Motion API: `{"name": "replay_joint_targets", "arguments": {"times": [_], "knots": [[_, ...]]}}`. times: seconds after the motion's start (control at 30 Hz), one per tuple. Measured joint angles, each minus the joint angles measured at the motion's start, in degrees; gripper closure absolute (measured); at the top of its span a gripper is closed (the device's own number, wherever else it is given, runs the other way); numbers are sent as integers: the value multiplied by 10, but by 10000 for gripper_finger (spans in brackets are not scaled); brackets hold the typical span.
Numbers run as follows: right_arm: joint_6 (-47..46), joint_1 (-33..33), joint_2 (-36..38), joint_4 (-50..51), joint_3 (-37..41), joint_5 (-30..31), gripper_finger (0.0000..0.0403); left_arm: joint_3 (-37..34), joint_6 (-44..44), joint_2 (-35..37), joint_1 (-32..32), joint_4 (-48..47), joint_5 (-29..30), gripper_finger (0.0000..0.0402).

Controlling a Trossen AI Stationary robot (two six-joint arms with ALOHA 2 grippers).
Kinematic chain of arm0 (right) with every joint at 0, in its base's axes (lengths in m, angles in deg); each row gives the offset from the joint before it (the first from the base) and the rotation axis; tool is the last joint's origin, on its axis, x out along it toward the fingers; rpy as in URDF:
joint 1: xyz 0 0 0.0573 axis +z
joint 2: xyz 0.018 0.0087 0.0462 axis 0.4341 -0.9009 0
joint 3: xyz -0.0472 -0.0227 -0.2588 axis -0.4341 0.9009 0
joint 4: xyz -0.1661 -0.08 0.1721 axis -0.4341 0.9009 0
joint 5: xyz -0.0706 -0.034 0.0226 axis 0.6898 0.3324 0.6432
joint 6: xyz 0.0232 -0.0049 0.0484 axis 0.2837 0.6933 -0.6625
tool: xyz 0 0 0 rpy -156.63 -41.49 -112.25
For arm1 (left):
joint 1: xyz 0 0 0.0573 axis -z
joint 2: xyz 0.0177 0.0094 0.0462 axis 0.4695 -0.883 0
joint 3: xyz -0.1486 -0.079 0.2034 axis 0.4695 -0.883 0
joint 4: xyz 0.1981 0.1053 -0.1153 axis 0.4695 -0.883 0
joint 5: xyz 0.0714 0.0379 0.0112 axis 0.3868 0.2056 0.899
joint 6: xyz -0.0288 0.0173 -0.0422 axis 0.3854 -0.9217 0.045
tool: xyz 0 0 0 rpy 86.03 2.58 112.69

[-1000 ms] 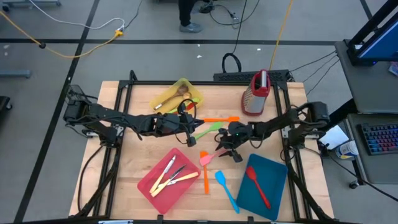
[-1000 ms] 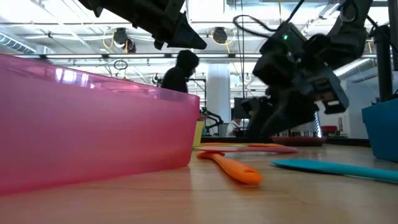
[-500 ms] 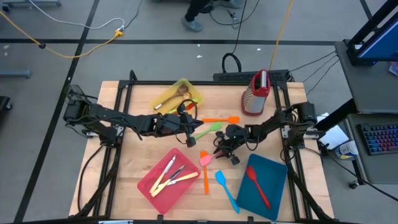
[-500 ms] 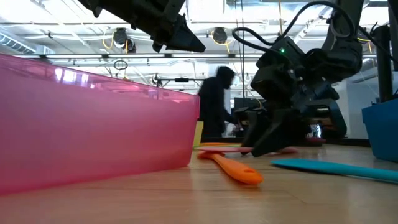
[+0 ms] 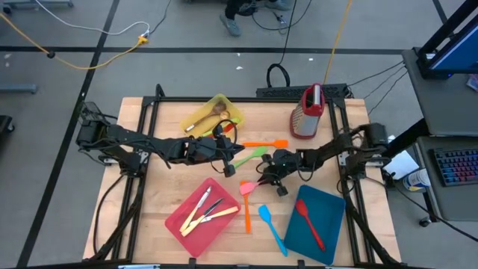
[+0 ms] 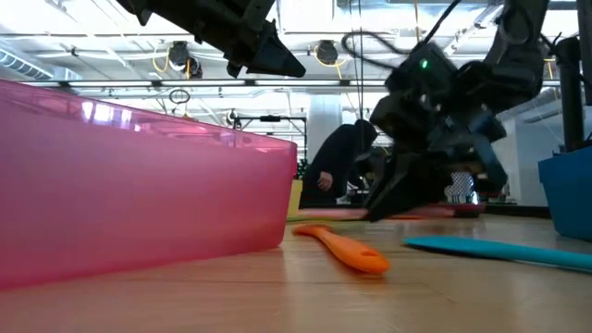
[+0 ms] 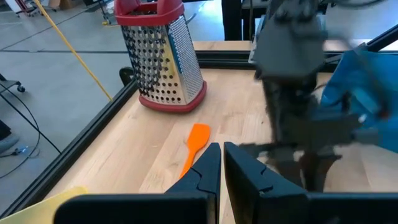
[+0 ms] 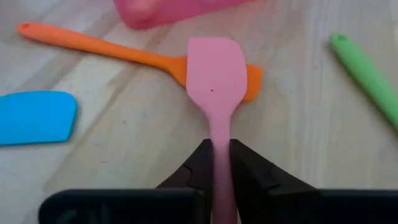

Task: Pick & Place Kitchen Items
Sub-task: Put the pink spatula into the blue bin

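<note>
A pink spatula [image 8: 214, 68] lies at mid-table, its blade over the blade of an orange spatula [image 8: 99, 45]. My right gripper [image 8: 217, 158] is shut on its handle; the high view shows the gripper [image 5: 263, 179] reaching in from the right. My left gripper [image 5: 236, 153] hangs shut and empty above the table, near a green spatula [image 5: 250, 157] and a second orange spatula [image 7: 196, 143]. A blue spatula [image 5: 270, 228] lies on the wood near the front. My right gripper pinches the pink spatula's handle [image 8: 219, 138] between its two fingers, which lie along the handle. It comes from the table's right, slanting down. The blade points away from the gripper and overlaps the orange spatula's blade [image 8: 252, 82].
A pink tray [image 5: 196, 224] with cutlery sits front left. A blue tray [image 5: 328, 205] with a red spatula [image 5: 310, 224] sits front right. A yellow tray [image 5: 224, 104] with wooden spoons and a red-topped grater [image 5: 308, 112] stand at the back. A person moves beyond the table.
My right gripper has shut on the pink spatula's handle; a second ago its fingers stood open over it. The person behind the table has shifted a little to the right.
</note>
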Motion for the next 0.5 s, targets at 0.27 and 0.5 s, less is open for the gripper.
{"name": "replay_joint_targets", "arguments": {"times": [0.27, 0.5], "knots": [[-46, 42, 149, 107, -1, 5, 374, 0, 0, 0, 0, 0, 0, 376], [-68, 121, 252, 156, -1, 1, 374, 0, -17, 0, 0, 0, 0, 376]]}}
